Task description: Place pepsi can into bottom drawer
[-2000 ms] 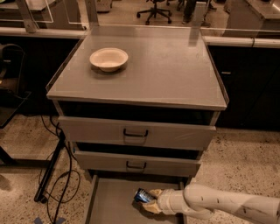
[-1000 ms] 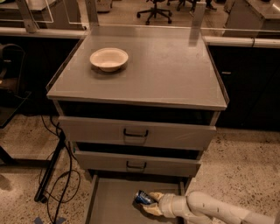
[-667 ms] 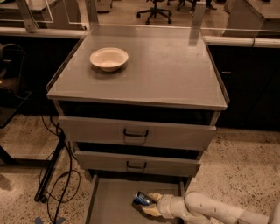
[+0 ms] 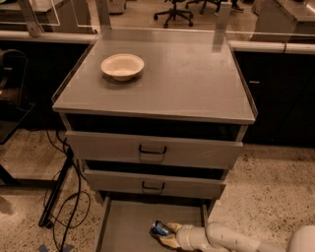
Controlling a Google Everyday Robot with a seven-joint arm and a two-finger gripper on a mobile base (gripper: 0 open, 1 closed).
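Cabinet: you have a grey metal drawer cabinet (image 4: 162,88) mid-frame on speckled floor, flat top, three drawers down the front.
Upper drawers: top drawer (image 4: 153,150) and middle drawer (image 4: 153,184) each stick out a little, dark handles centred.
Bottom drawer: the bottom drawer (image 4: 125,226) is pulled well out at floor level, plain grey floor, thin side walls.
Arm: your white arm (image 4: 221,239) comes in from the lower right, over the open bottom drawer.
Bowl: cream bowl (image 4: 122,66) sits on the cabinet top, rear left, upright.
Gripper: gripper (image 4: 165,235) is inside the bottom drawer, right of centre, tan fingers (image 4: 170,240) closed around the can.
Pepsi can: the pepsi can (image 4: 159,228) is in the gripper's grasp, tilted, low over the drawer floor; can't tell if it touches the floor.
Cables: black cables (image 4: 64,197) trail on the floor left of the cabinet.
Background: office chairs (image 4: 172,11) beyond the counter.
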